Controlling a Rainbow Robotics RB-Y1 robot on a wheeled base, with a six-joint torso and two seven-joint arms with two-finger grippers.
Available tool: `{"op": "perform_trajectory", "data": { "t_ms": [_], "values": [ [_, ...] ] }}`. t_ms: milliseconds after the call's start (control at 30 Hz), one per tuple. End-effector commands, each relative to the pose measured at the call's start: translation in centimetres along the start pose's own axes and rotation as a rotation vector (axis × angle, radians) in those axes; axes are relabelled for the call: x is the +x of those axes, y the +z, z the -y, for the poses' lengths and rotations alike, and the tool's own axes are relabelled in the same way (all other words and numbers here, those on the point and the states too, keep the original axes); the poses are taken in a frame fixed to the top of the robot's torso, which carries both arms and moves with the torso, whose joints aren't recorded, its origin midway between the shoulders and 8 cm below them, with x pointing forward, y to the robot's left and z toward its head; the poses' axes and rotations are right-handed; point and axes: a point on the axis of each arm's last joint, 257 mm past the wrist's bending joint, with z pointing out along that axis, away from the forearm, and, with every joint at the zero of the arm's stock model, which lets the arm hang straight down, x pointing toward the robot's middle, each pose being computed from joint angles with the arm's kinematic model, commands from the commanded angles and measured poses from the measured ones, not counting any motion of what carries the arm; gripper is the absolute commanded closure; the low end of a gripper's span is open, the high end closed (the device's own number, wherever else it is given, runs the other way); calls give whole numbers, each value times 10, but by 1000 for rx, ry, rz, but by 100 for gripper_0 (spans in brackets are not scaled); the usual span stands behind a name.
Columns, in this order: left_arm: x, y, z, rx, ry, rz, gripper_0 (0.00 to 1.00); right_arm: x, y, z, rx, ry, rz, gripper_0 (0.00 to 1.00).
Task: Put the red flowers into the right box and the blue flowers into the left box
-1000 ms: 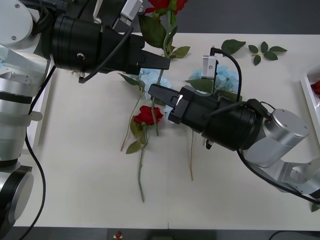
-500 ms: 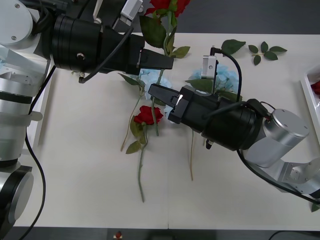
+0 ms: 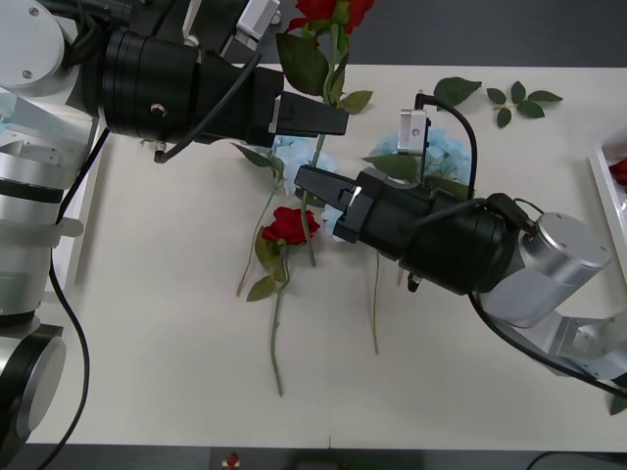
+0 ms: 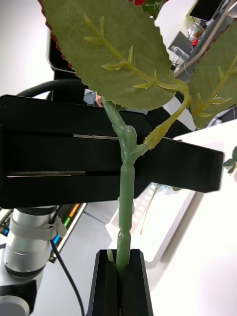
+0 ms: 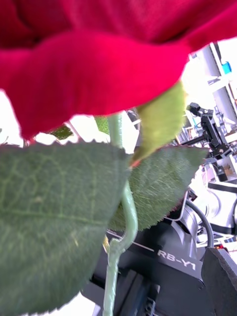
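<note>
A pale tabletop (image 3: 176, 323) stretches in front of me, with a dark band of floor past its far edge. My right gripper (image 3: 315, 182) sits near the middle of the table, fingers pressed together on the green stem of a red rose (image 3: 331, 12); my right wrist view shows the stem (image 4: 124, 217) pinched between the two black fingers (image 4: 102, 289) and rising past a broad green leaf (image 4: 106, 49). The bloom stands high above the table, close to the far edge. My left gripper (image 3: 312, 117) hangs just beside that same stem, a little above my right one — its fingers stand apart, one dark pad (image 5: 219, 281) at the corner of my left wrist view and the stem (image 5: 123, 217) passing well clear of it, with the red petals (image 5: 98, 59) very close to the lens.

On the table lies a second red rose (image 3: 290, 225), its long stem running toward me. Pale blue flowers (image 3: 446, 149) lie beyond and partly under my right arm, and another blue head (image 3: 292, 152) shows between my two grippers. Loose green leaf sprigs (image 3: 519, 101) rest near the far right corner. The right box (image 3: 605, 186) shows as a thin white rim at the table's right edge — a patch of red (image 3: 619, 171) is inside it. A white edge of the left box (image 3: 83, 211) sits partly behind my left arm.
</note>
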Motion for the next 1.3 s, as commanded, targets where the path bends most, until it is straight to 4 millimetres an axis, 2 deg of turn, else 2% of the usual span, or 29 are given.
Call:
{"op": "perform_trajectory", "data": {
  "t_ms": [33,200,267,400,500,700,800,833,867,933,967,1100,1300],
  "values": [
    [-19,-1,19,12,107,9,0,-19,-9,-7,-10,-63,-36,100],
    [-19,-1,19,12,107,9,0,-29,-43,22,79,-118,-103,100],
    [-12,3,13,14,78,13,0,-36,-61,34,123,-131,-132,100],
    [-25,-6,10,-22,101,50,0,-51,-95,55,215,-147,-179,100],
    [-25,-13,1,-56,98,47,0,-63,-115,73,284,-179,-202,100],
    [-14,-32,-39,-213,92,-5,0,-96,-178,125,467,-231,-247,100],
    [1,-38,-67,-320,37,-56,0,-113,-224,155,585,-248,-270,100],
    [1,-38,-67,-320,37,-56,0,-113,-224,155,585,-248,-270,100],
    [9,-43,-86,-396,8,-79,0,-119,-258,170,654,-243,-297,100],
    [15,-47,-103,-469,-14,-95,0,-122,-297,182,720,-234,-337,100],
    [17,-49,-109,-492,-19,-101,0,-124,-309,185,741,-233,-350,100],
    [28,-65,-146,-663,-55,-125,0,-130,-391,197,876,-214,-439,100],
    [39,-87,-182,-844,-86,-140,0,-150,-477,209,1000,-175,-458,100]
  ]
}}
